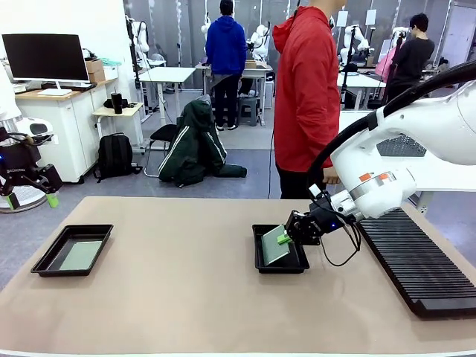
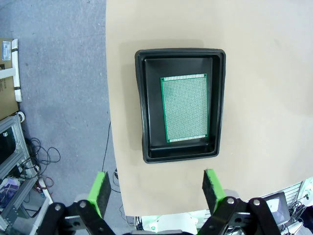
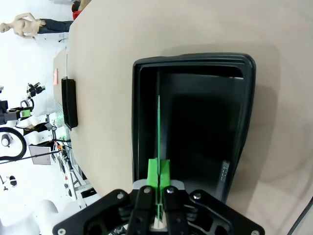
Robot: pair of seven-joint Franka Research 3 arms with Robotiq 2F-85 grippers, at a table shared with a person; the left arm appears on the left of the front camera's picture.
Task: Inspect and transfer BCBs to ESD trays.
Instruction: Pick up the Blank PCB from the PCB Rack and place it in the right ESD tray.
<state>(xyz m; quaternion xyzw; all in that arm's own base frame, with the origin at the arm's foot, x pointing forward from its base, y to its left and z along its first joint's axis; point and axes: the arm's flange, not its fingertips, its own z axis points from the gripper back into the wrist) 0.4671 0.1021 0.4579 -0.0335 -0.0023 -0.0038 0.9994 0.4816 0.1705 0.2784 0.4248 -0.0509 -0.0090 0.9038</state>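
Straight ahead of the right tool point(image 3: 158, 188), pinched by one long edge between its clenched green pads point(image 3: 152, 172), a green circuit board point(image 3: 159, 132) is held with its long axis across the fingers. The right wrist view shows it edge-on as a thin line over the black tray point(image 3: 244, 107) below. From the front, the same board point(image 1: 274, 245) hangs tilted over that tray point(image 1: 279, 266), its far edge low inside the rim and its gripped edge raised at the right tool point(image 1: 287, 237); whether the low edge touches the floor cannot be told. The board's length lies along the tray's length, so the coming move looks like a matter of lowering the held edge until the board lies flat, then letting go.

Well off to the other side, the left tool point(image 2: 155, 191) hangs released, pads spread wide, with nothing between them. Below and ahead of it, a second tray point(image 2: 145, 122) sits near the bench point(image 2: 264, 58) edge, already holding a second board point(image 2: 186, 107) flat on its floor. The right arm is the nearer one for the board in hand. A ribbed black rack point(image 1: 416, 264) lies beyond the right tool.
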